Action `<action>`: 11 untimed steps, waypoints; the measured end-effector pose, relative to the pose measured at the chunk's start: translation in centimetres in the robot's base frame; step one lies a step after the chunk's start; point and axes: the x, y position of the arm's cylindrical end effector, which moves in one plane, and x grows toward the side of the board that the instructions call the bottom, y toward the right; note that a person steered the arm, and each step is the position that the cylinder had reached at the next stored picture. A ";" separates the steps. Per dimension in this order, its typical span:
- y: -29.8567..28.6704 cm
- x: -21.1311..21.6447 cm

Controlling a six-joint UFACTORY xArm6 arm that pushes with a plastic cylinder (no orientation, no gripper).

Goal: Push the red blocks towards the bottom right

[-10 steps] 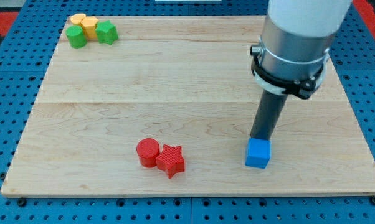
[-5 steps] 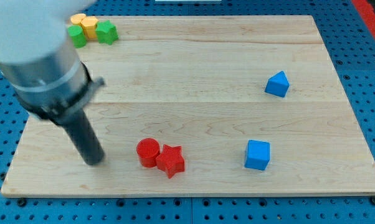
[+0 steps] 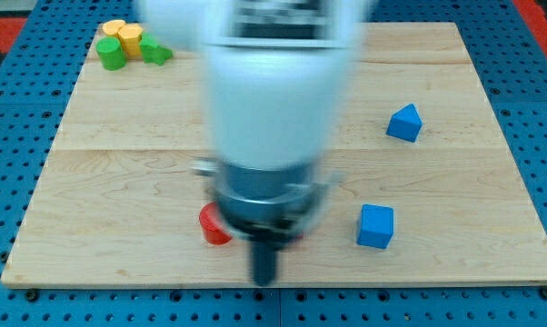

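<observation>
The wooden bench [image 3: 492, 182] lies on a blue pegboard [image 3: 10, 182], and the blue cube [image 3: 375, 225] near the bench's lower right serves as the landmark here.

My tip [image 3: 265, 278] shows as the blurred end of the dark rod, down at the bench's bottom edge, to the view's left of the blue cube and lower than it. The arm's white body [image 3: 269, 91] and its dark collar [image 3: 264, 202] are smeared by motion and cover the middle of the bench. There is no grasping tool on this rig, only the rod, so there is no wide or narrow state to tell. Dark marks at the top of the white body could be a label, but they are too blurred to read. No other writing shows.

Of the red blocks, only part of a red round block [image 3: 212, 224] is visible, left of the blue cube at about the same height, peeping out from behind the collar's left side. My tip sits just below and to the right of that red piece; whether it touches it cannot be told. A second red block is hidden behind the arm apart from a red sliver at the collar's right side.

A blue wedge-like block [image 3: 404, 123] sits above the blue cube and slightly right. Far to the upper left of the cube, at the bench's corner, cluster a yellow round block [image 3: 115, 28], another yellow block [image 3: 130, 38], a green round block [image 3: 111, 54] and a green block [image 3: 155, 51] partly behind the arm.
</observation>
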 end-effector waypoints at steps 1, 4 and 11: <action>-11.7 -2.5; 2.7 -6.7; -1.8 -2.1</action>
